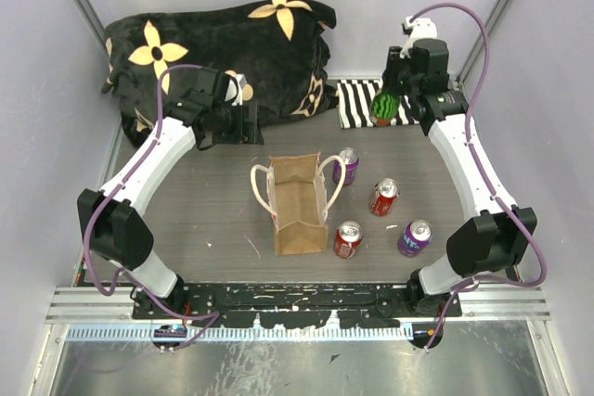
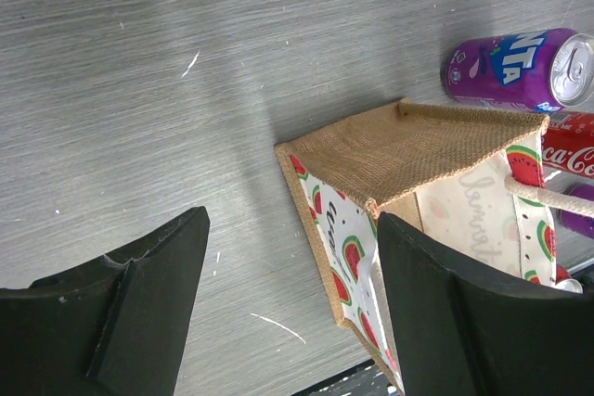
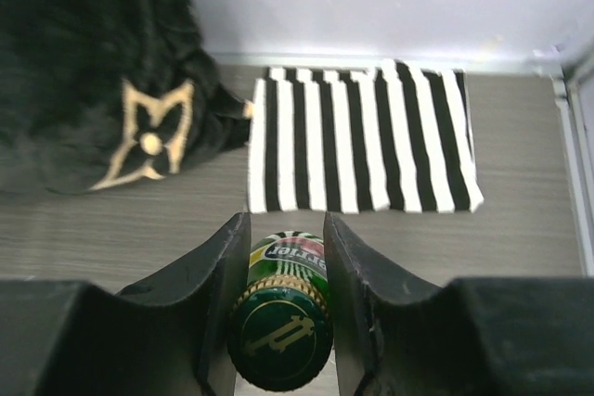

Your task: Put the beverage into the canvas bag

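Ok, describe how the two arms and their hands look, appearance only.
Both the left arm and right arm have white link shells with bulky black joint housings. A purple cable loops along each. The left hand and right hand each have two thick matte black fingers tapering toward the tips. No markings show.

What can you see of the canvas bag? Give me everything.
The canvas bag is a small tan-brown tote of coarse burlap-like weave, with a cream rope loop handle flopped out on each side. The left wrist view shows white panels printed with watermelon slices and script. It sits in the middle of the table, a red can close by its near right corner, contact unclear. The open left tool hangs near it, not touching.
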Robot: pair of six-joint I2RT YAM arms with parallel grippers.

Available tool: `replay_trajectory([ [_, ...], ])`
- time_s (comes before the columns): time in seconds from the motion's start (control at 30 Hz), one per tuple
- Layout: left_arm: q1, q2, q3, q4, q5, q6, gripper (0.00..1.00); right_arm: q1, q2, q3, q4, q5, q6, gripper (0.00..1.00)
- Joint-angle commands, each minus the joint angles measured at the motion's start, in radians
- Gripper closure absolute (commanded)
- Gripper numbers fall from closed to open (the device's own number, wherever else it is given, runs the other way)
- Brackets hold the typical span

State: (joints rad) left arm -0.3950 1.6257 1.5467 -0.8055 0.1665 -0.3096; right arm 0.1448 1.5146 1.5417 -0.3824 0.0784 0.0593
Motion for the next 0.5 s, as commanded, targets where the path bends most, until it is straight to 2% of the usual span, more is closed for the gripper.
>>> replay_trajectory([
  [0.0, 0.005, -0.045, -0.019, 0.022, 0.010, -0.004, 0.20, 0.068, -0.024, 0.161, 0.090, 0.017, 0.015, 0.99],
  [0.47, 0.019, -0.100, -0.087, 0.023, 0.018, -0.013, 0.20, 0.392, 0.034, 0.322, 0.024, 0.082, 0.017, 0.99],
])
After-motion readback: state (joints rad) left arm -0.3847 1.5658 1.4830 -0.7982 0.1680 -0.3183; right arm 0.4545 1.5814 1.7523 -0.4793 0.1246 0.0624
